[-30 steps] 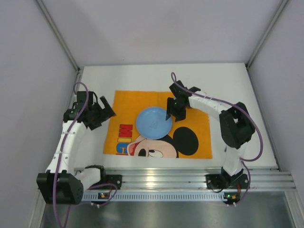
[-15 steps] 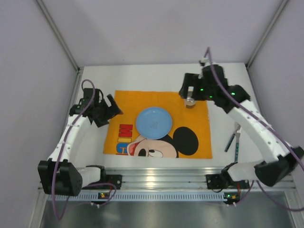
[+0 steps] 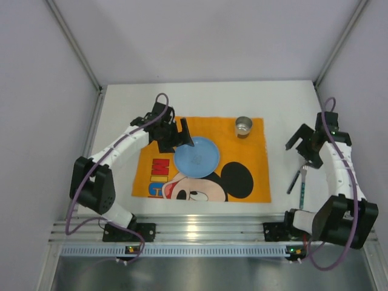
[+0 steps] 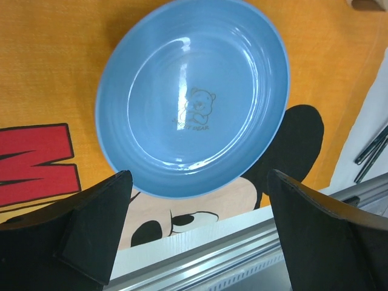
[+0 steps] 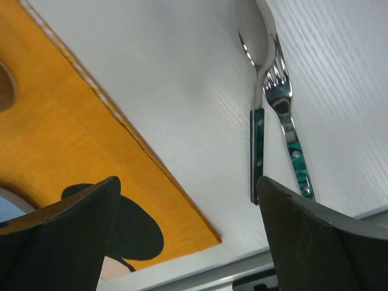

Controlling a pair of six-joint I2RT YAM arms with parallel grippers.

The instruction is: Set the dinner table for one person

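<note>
The white dinner table [image 3: 121, 109] carries an orange cartoon-mouse placemat [image 3: 242, 182]. A blue plate [image 3: 197, 156] lies on the mat's middle. A metal cup [image 3: 244, 127] stands upright on its far right corner. A spoon [image 3: 294, 180] and a fork [image 3: 302, 177] lie side by side on the bare table right of the mat. My left gripper [image 3: 180, 136] hangs open at the plate's far left rim. In the left wrist view the plate [image 4: 194, 97] fills the space beyond the open left gripper [image 4: 200, 179]. My right gripper [image 3: 304, 150] is open just beyond the cutlery. The right wrist view shows the spoon [image 5: 257, 91] and fork [image 5: 288, 127] ahead of the empty right gripper [image 5: 188, 182].
Grey walls enclose the table on three sides. An aluminium rail [image 3: 206, 229] with both arm bases runs along the near edge. The mat's right edge [image 5: 121, 121] lies close to the cutlery.
My right gripper opened off the metal cup, left it on the mat's far right corner and swung right to above the cutlery. My left arm swept from the table's left side to the plate.
</note>
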